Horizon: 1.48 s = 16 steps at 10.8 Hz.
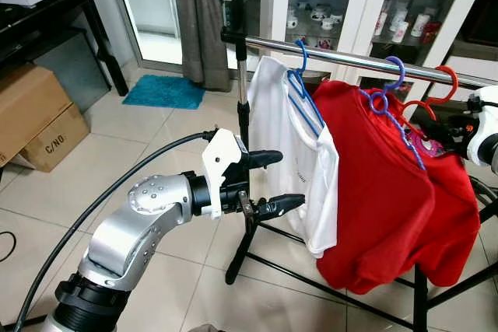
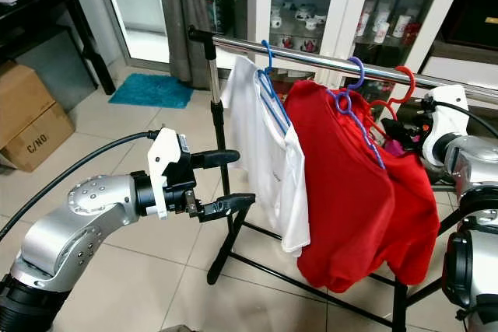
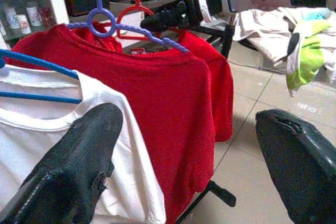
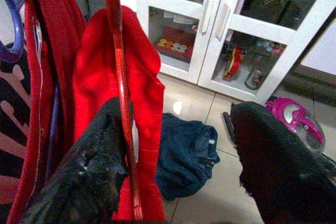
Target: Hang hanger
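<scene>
Our right hand (image 2: 405, 126) sits at the red hanger (image 1: 443, 87), hooked on the rail (image 1: 350, 56); its fingers are spread, gripping nothing (likely release done). Left hand (image 1: 268, 182) gapes wide beside the white shirt (image 1: 292, 153), probably clear of the garments.

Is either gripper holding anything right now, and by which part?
No. The left gripper is open and empty, short of the white shirt. The right gripper is open beside the red hanger, not clamped on it.
</scene>
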{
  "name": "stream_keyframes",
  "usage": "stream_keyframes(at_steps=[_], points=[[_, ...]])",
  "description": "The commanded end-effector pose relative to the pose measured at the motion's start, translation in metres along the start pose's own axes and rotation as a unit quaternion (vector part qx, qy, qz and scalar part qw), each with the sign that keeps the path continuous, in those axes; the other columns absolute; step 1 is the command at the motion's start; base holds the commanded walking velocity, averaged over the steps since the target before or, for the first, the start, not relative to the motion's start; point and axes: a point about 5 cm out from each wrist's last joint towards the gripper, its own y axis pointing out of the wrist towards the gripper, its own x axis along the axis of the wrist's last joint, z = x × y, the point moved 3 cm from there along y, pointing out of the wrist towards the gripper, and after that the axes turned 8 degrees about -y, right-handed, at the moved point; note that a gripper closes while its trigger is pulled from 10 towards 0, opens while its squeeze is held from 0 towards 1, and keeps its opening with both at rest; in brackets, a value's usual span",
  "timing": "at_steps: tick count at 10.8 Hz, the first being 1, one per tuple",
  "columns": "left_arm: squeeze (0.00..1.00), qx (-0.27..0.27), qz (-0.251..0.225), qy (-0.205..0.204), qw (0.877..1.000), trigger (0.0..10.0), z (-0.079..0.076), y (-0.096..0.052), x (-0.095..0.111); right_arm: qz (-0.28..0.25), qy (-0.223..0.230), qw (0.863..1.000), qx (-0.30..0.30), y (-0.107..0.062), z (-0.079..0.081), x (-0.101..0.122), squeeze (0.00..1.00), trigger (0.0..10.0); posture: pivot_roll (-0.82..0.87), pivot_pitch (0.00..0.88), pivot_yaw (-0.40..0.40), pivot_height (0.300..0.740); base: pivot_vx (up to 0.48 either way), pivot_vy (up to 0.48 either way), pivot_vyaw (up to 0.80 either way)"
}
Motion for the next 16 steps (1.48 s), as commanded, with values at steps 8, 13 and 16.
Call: stream_keyframes(at_steps=[8,13,16], points=[[0.0,-0.013,0.008,0.003,1.0,10.0,-0.003,0.001,0.001,0.018,-0.011,1.0,0.005,0.006,0.006,0.0,0.0,0.0,-0.06,0.0,0.056,0.74,0.0,0.0,0.0],[0.0,-0.014,0.01,0.005,1.0,10.0,-0.003,0.001,0.001,0.002,-0.005,1.0,0.015,0.007,0.008,0.008,0.0,0.0,-0.06,0.0,0.055,0.74,0.0,0.0,0.0],[0.0,-0.005,0.014,0.007,1.0,10.0,-0.001,0.001,-0.003,0.009,-0.009,0.999,0.049,0.005,0.013,0.001,0.0,0.0,-0.06,0.0,0.057,0.74,0.0,0.0,0.0]])
